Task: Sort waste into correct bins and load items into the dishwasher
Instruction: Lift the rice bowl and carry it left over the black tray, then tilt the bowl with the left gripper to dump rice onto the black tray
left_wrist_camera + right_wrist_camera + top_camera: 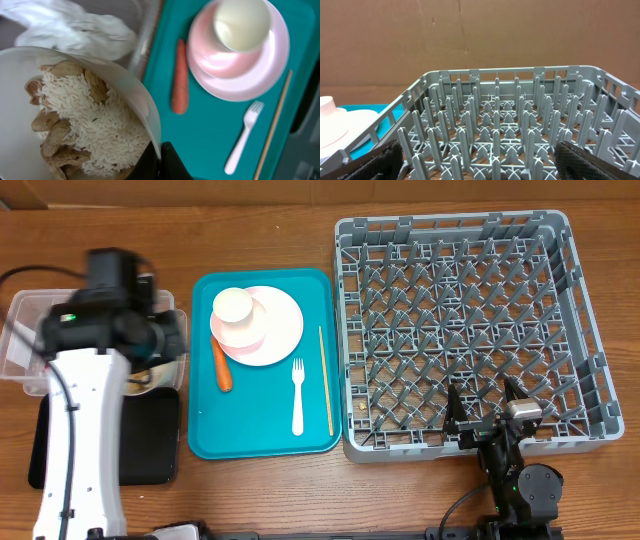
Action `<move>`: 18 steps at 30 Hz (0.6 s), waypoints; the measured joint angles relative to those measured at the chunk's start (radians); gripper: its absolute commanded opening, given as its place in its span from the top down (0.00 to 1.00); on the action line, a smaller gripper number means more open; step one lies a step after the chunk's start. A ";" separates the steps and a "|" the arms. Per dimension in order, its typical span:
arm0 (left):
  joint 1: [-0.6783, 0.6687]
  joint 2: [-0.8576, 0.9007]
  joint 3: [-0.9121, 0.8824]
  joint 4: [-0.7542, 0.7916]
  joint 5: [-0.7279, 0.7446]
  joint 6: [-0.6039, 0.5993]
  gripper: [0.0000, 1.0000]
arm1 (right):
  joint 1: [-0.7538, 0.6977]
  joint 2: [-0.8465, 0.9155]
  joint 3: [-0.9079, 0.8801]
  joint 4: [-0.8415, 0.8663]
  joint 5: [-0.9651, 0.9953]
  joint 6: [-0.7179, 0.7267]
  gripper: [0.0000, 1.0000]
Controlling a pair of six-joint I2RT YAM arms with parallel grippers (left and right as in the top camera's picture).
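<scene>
Rice bowl [135,95] rim clamped, L gripper [160,160]; R gripper [483,408] spread; carrot [180,77] ~parallel to fork [242,137].

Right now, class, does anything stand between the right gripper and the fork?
Yes. The right gripper is open at the near edge of the rack. Pegs and the rack's left wall rise between it and the fork, and the chopstick lies on the fork's rack side.

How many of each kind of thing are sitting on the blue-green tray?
pink plate: 1
white cup: 1
carrot: 1
white fork: 1
wooden chopstick: 1
pink bowl: 1
Total: 6
</scene>
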 measured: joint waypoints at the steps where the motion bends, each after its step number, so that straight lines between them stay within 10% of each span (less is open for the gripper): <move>1: 0.045 0.000 -0.004 0.003 0.013 0.009 0.96 | 0.000 0.000 0.000 0.000 0.000 0.000 0.00; 18: 0.603 0.002 -0.452 0.274 0.422 0.092 0.96 | 0.000 0.000 0.000 -0.001 0.000 0.000 0.00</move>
